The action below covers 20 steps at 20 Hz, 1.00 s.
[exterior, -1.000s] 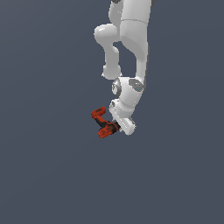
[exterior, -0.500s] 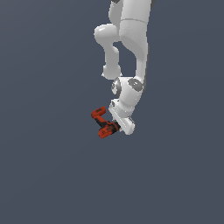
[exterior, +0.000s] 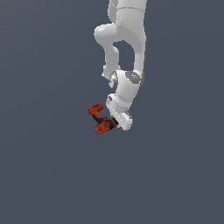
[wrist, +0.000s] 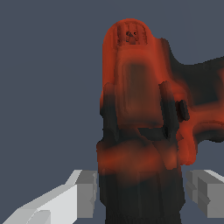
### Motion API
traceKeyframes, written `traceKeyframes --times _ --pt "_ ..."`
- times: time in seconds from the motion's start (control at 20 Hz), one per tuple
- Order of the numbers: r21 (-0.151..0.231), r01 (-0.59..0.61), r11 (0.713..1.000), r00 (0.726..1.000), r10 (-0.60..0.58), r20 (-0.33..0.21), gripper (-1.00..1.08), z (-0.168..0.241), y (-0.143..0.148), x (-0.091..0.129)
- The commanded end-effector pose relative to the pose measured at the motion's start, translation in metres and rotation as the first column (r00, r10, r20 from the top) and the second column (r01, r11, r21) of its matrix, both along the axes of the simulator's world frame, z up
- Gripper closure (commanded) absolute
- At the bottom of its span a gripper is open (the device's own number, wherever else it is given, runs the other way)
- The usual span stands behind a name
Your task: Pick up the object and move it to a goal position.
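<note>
The object (exterior: 101, 119) is a small red-orange and black drill-shaped item. In the exterior view it hangs at the end of the white arm, sticking out toward the exterior view's left. My gripper (exterior: 115, 124) is shut on its black front end. In the wrist view the object (wrist: 140, 109) fills most of the frame, with its red end pointing away from the camera. The two light-grey fingers (wrist: 81, 192) press against either side of its dark front end, and my gripper (wrist: 142, 194) is closed around it. No goal marker shows in either view.
A plain dark grey-blue background surrounds the arm in both views. No other objects, containers or edges show.
The arm and the held object have risen slightly in the exterior view. The grip on the object looks unchanged.
</note>
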<state>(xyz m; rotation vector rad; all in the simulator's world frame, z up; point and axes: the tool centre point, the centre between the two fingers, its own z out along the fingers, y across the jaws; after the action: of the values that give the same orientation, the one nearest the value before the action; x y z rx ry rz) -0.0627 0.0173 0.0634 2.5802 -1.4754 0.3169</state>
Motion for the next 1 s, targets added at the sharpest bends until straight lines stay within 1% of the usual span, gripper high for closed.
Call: traceKeyframes --times 0.0,0.4,0.95 --pt "0.002 0.001 1.0 1.0 -0.001 0.006 1.08 0.017 -0.007 -0.001" --pt "0.005 0.001 1.0 1.0 -0.002 0.005 1.08 0.082 -0.039 -0.014" --pt "0.004 0.003 1.0 1.0 -0.003 0.005 1.08 0.185 -0.089 -0.033"
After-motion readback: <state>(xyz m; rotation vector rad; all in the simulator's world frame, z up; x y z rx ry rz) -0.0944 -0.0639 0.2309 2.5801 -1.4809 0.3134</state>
